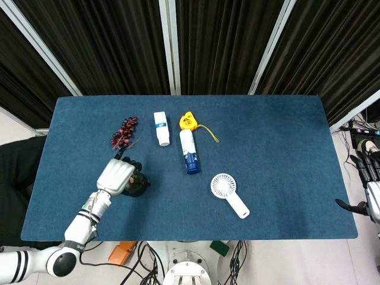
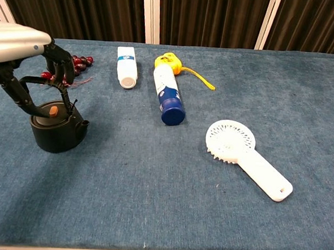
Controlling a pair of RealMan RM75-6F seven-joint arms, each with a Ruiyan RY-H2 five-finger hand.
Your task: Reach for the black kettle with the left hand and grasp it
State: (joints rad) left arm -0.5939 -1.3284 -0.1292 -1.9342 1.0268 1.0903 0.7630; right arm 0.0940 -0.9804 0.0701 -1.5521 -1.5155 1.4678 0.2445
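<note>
My left hand (image 2: 24, 59) hovers over the black kettle (image 2: 57, 128) at the table's (image 1: 279, 148) left side, fingers spread around its upright handle (not yet closed). Next I should curl them shut on the handle.

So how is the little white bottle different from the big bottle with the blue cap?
The small white bottle is shorter and has a white cap; the big bottle is longer with a blue cap. The small one lies by itself; the big one's far end meets the yellow tape measure. Both lie flat.
</note>
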